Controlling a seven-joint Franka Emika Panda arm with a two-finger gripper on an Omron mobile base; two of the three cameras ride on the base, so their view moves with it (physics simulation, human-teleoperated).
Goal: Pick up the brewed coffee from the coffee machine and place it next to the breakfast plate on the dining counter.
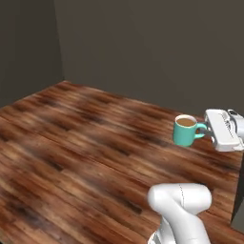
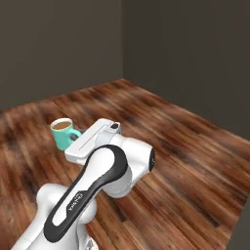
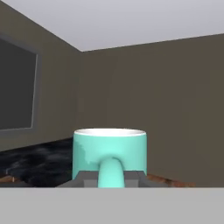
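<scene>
Mug (image 1: 185,131), teal, pale brown coffee inside, held upright by its handle above the wooden floor (image 1: 86,143). Right base view: mug (image 2: 63,133) just beyond the white hand. Hand view: jaws (image 3: 110,175) clenched on the mug's (image 3: 109,151) handle, white rim level.

teal mug (image 1: 187,132), light brown coffee (image 1: 185,122), streaky brown wood floor (image 1: 81,143)

Smooth teal glazed-looking mug (image 1: 185,133) with light brown coffee inside, glossy white plastic-looking arm (image 2: 105,168) with a black inlay, matt white end effector (image 1: 207,130), streaky dark wood plank floor (image 1: 81,143), flat matt grey-brown walls (image 1: 143,43)
</scene>
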